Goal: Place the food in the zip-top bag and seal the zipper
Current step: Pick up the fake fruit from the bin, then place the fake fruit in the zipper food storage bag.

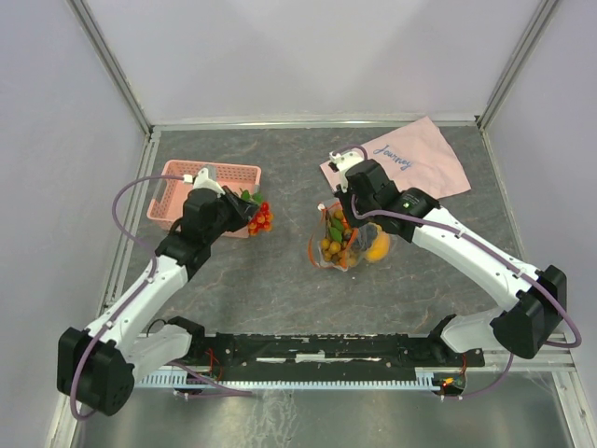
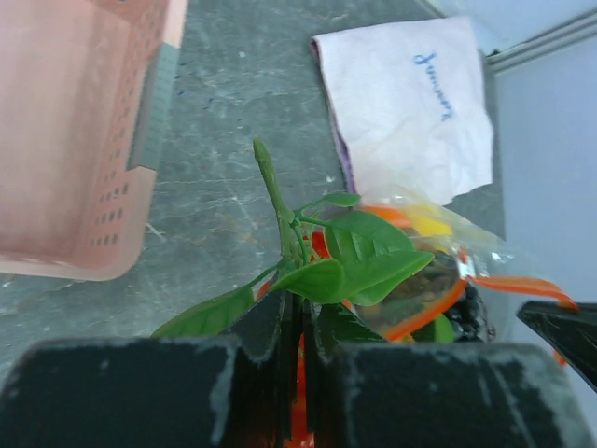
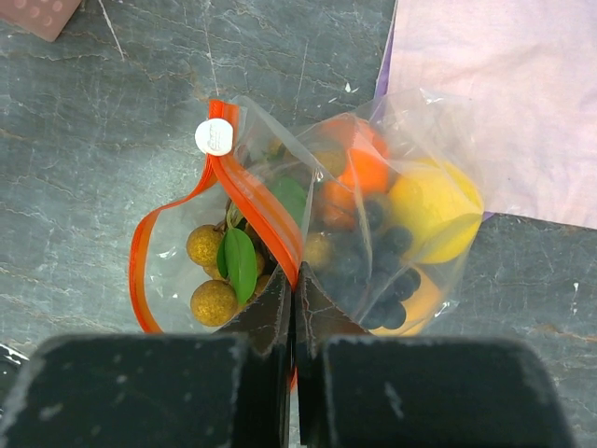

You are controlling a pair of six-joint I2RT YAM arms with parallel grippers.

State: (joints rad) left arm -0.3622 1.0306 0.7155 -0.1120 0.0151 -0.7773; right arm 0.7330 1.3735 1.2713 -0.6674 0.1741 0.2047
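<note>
— What has the left pincer [image 2: 298,341] got?

— A red berry sprig [image 1: 260,218]. The two fingers are pressed almost together on its green stem, with leaves fanning out past the tips and the red pieces bunched below. It sits just off the near corner of the pink basket [image 1: 182,177]. The berries hang clear of the table [image 1: 420,280].

— And the right pincer [image 3: 292,308]?

— Pinched tight, no gap to speak of. It grips the zipper strip [image 3: 252,201] of the zip-top bag [image 1: 347,250], roughly midway along the orange-red band.

— So where is the bag?

— In the middle of the table, between the two arms, right under the right pincer and just in front of the pink cloth [image 1: 420,159] with the blue writing. It is well apart from the sprig.

— Is its mouth closed?

— No. To one side of the grip the strip bows out into an open loop. A white slider tab [image 3: 215,136] sits at the far end of the band.

— What's inside?

— Through the clear plastic I see a lemon [image 3: 438,201], an orange fruit [image 3: 364,168] beside it, and dark grapes [image 3: 373,280] heaped lower down. The tan-brown berries [image 3: 213,301], with a green leaf, show within the open loop.

— Do the pincers touch each other?

— No, they are well apart.
</note>
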